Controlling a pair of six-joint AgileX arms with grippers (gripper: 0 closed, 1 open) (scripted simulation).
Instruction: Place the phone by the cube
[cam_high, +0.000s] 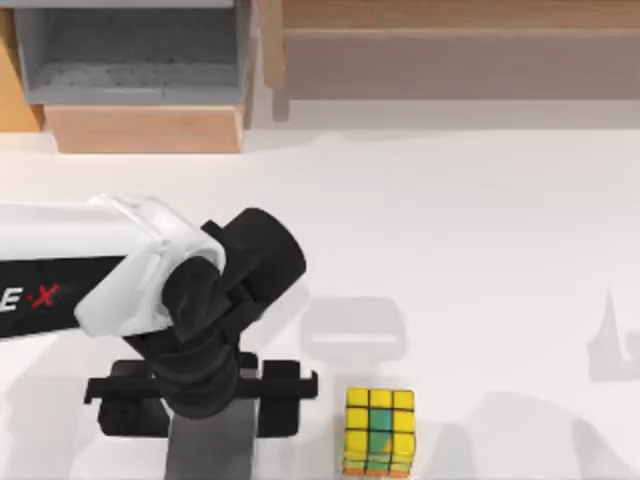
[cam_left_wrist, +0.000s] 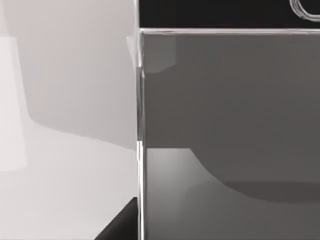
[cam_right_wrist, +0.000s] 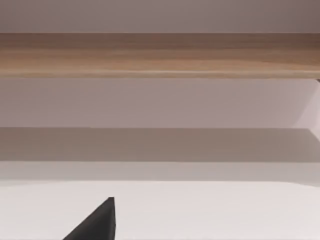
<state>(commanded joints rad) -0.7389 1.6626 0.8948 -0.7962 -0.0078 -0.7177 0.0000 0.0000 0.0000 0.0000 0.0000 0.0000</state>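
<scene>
Left gripper (cam_high: 205, 392) low at the table's (cam_high: 470, 220) near edge, fingers spread either side of the grey phone (cam_high: 208, 445), apparently gripping it. Phone just left of the cube (cam_high: 379, 431), not touching. Open grey box (cam_high: 130, 50) at back left, contents impossible to tell.

The left arm (cam_high: 90, 270) is white-shelled with red lettering, a black wrist and black crossbar.

A white table (cam_high: 470, 220) is observed as the supporting surface. The cube (cam_high: 380, 431) is seen resting on it near the front edge, and the phone (cam_high: 210, 440), a grey slab, is positioned to its left, apart from it.
</scene>
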